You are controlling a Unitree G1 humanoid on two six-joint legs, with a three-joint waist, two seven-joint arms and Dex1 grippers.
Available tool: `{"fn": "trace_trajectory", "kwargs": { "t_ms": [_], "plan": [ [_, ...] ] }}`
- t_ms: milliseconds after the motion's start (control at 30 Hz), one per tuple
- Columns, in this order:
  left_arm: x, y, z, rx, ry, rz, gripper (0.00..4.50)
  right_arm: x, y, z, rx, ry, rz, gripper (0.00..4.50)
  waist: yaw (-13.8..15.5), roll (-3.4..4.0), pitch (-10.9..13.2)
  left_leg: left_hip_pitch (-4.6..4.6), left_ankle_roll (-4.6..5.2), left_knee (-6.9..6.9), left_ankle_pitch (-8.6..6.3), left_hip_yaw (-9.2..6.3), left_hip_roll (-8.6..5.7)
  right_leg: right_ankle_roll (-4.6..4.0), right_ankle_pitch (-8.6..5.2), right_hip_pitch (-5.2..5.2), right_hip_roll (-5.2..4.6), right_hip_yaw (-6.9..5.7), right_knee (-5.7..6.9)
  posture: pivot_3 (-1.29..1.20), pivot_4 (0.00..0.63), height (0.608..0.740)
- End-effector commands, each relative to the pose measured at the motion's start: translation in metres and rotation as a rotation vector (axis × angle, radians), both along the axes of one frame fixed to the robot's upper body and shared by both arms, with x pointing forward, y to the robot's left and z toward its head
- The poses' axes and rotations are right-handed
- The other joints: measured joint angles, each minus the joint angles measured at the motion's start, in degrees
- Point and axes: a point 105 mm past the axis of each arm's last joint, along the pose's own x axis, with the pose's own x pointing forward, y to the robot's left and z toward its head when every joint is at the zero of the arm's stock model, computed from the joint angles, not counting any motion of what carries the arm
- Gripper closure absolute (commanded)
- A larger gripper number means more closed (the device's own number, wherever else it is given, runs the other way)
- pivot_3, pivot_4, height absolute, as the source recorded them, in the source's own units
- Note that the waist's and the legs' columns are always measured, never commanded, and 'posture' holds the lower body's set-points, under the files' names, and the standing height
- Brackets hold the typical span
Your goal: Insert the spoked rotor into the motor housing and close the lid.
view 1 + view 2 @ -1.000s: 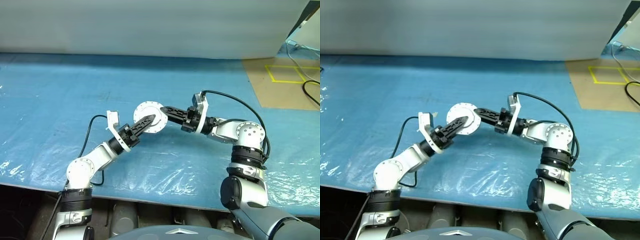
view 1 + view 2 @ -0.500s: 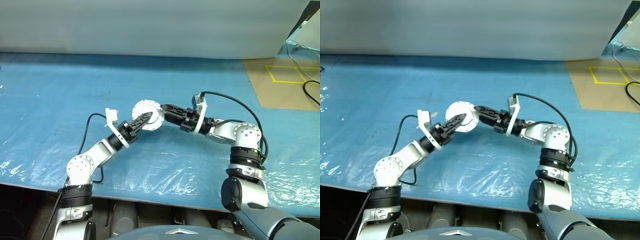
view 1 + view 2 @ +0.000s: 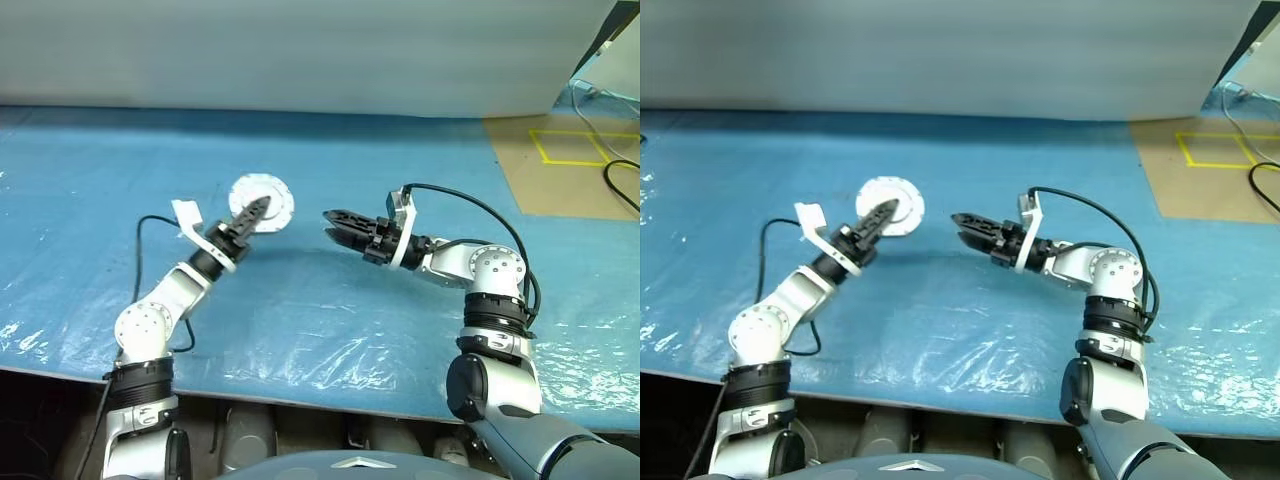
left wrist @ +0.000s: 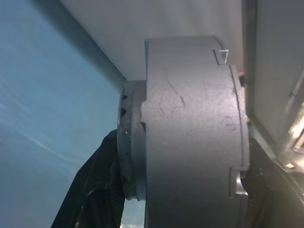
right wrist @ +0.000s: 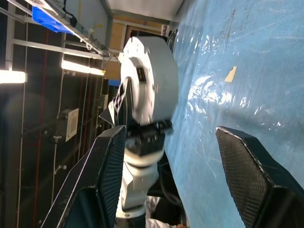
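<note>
The left gripper (image 3: 252, 211) is clamped on the motor housing (image 3: 262, 202), holding it in the air at about ten o'clock from the middle of the blue-covered table (image 3: 330, 320). The right gripper (image 3: 335, 224) hangs at three o'clock of it, well apart, jaws spread and empty. The risk, I judge: the housing is pinched across its flat faces by one gripper alone, so it could twist or slip onto the table

Motor housing (image 4: 190, 128) interior hidden
</note>
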Motion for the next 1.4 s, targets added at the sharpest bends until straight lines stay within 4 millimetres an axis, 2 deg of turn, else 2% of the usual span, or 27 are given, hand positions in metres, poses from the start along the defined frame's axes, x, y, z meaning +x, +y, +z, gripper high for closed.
{"fn": "trace_trajectory", "kwargs": {
  "t_ms": [33, 233, 500, 667, 733, 933, 1100, 1400],
  "plan": [
    [0.006, 0.038, 0.008, 0.086, -0.060, 0.195, 2.03, -0.002, 0.001, 0.008, 0.006, -0.051, 0.010, 1.36, 0.1, 0.00, 0.0, -0.01, 0.00, 0.00, 0.00, -0.01, -0.01, 0.00, 0.00, 0.00, -0.01, 0.00, -0.01, 0.00, 0.150, 0.740],
    [0.005, 0.068, -0.015, 0.162, 0.022, 0.254, 2.03, -0.004, -0.002, 0.004, -0.016, -0.064, 0.009, 1.36, 0.3, -0.18, 0.1, -0.11, 0.00, 0.00, 0.00, -0.12, -0.04, 0.01, 0.01, 0.00, -0.02, -0.08, -0.01, 0.00, 0.150, 0.740],
    [0.009, 0.080, -0.041, 0.206, 0.101, 0.268, 2.03, -0.006, -0.001, 0.002, -0.036, -0.078, 0.010, 1.36, 0.2, -0.31, 0.2, -0.12, 0.00, 0.05, 0.00, -0.14, -0.02, 0.01, 0.01, 0.00, -0.03, -0.11, 0.01, 0.00, 0.150, 0.740],
    [0.009, 0.087, -0.066, 0.268, 0.186, 0.303, 2.03, -0.007, -0.002, -0.001, -0.046, -0.080, 0.007, 1.36, 0.2, -0.34, 0.1, -0.10, 0.00, 0.05, 0.00, -0.14, 0.00, 0.01, 0.01, 0.01, -0.03, -0.11, 0.02, 0.00, 0.150, 0.740],
    [0.009, 0.091, -0.068, 0.282, 0.198, 0.328, 2.03, -0.007, -0.002, -0.001, -0.047, -0.081, 0.007, 1.36, 0.2, -0.34, 0.1, -0.06, 0.00, 0.05, 0.00, -0.14, 0.00, 0.01, 0.01, 0.04, -0.04, -0.11, 0.05, 0.00, 0.150, 0.740],
    [0.007, 0.102, -0.073, 0.326, 0.206, 0.364, 0.08, -0.007, -0.006, -0.004, -0.065, -0.084, -0.008, 1.36, 0.1, -0.34, 0.1, 0.10, 0.00, 0.06, 0.00, -0.12, 0.08, 0.00, 0.00, 0.15, -0.06, -0.09, 0.04, 0.00, 0.150, 0.740],
    [0.005, 0.125, -0.073, 0.384, 0.222, 0.456, 0.03, -0.004, -0.011, -0.008, -0.086, -0.093, -0.044, 1.36, 0.1, -0.34, 0.1, 0.10, 0.00, 0.06, 0.00, -0.12, 0.17, -0.01, 0.00, 0.16, -0.08, -0.09, 0.04, 0.00, 0.150, 0.740],
    [-0.024, 0.169, -0.069, 0.517, 0.237, 0.440, 0.03, -0.005, -0.011, -0.009, -0.077, -0.102, -0.062, 1.36, 0.1, -0.34, 0.1, 0.10, 0.00, 0.02, -0.01, -0.09, 0.23, -0.01, 0.00, 0.13, -0.06, -0.10, 0.00, 0.00, 0.150, 0.740]
  ]
}}
